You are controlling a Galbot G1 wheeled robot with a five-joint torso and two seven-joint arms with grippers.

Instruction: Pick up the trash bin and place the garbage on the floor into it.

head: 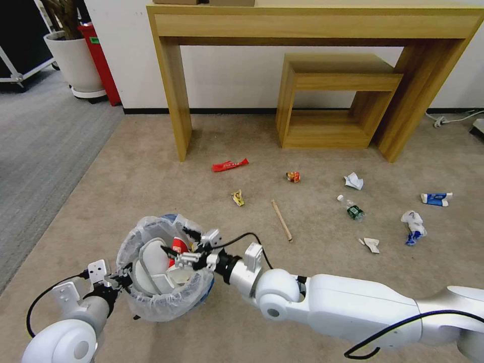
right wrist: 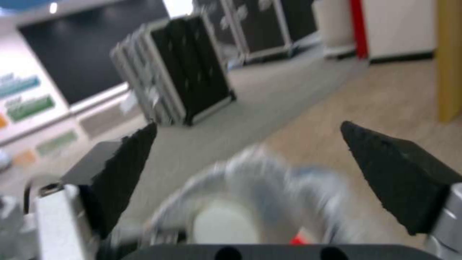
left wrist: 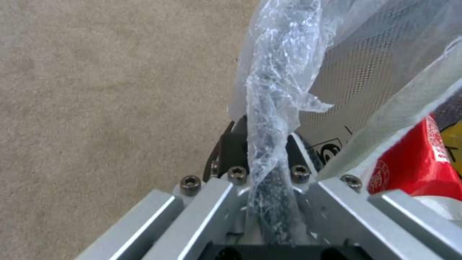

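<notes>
A wooden desk [head: 312,30] with a low shelf [head: 333,101] under it stands by the wall beyond the litter; nothing lies between the bin [head: 164,267] and the scraps on the floor [head: 151,171]. The bin is small, round and blue, lined with a crinkly whitish bag, upright with its mouth upward, red and white scraps inside. The left gripper [head: 123,280] pinches its left rim. The right gripper [head: 176,249] hangs over the mouth, fingers [right wrist: 399,173] spread. A stick [head: 281,220] points roughly away from the robot.
</notes>
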